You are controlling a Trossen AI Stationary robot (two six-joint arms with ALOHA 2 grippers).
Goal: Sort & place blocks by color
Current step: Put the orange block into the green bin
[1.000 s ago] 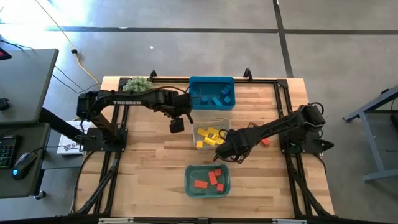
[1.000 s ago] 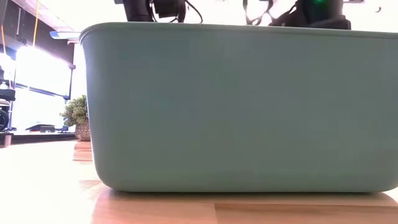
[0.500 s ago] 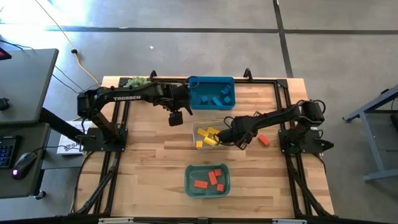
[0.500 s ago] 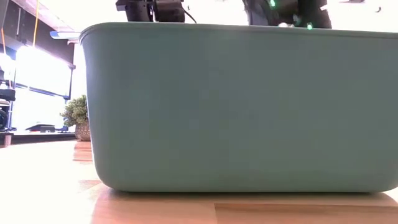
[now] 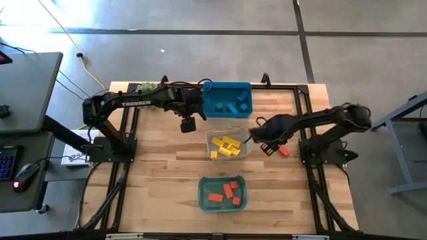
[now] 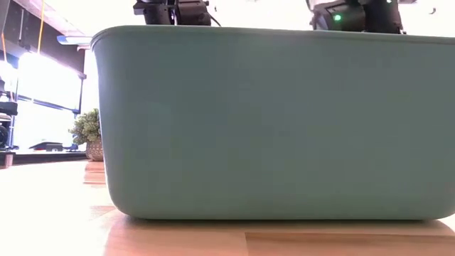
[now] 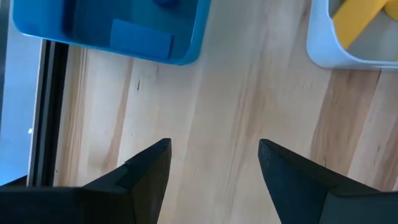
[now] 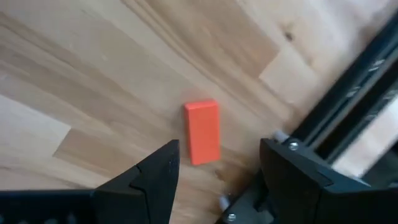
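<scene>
One red block (image 8: 202,132) lies flat on the bare wood at the table's right (image 5: 283,151). My right gripper (image 8: 217,149) hovers open just above it (image 5: 272,144), pointing steeply down, one finger on either side and nothing touched. My left gripper (image 7: 214,146) hangs open over bare wood (image 5: 189,123), near the front left corner of the blue bin (image 5: 227,100). That bin holds blue blocks. A clear bin (image 5: 227,145) holds yellow blocks. A teal bin (image 5: 223,193) holds red blocks.
A green plant ball (image 5: 148,87) sits at the far left corner. Black frame rails (image 5: 303,113) run along the table's sides, one close to the red block (image 8: 348,93). In the low view the teal bin's wall (image 6: 270,121) fills the picture.
My right gripper has swung from the near side of the clear bin toward the table's right and far edge, rolling as it went, and now stands over the lone red block. My left gripper has drifted a little toward the far edge, nearer the blue bin. Both stayed open.
</scene>
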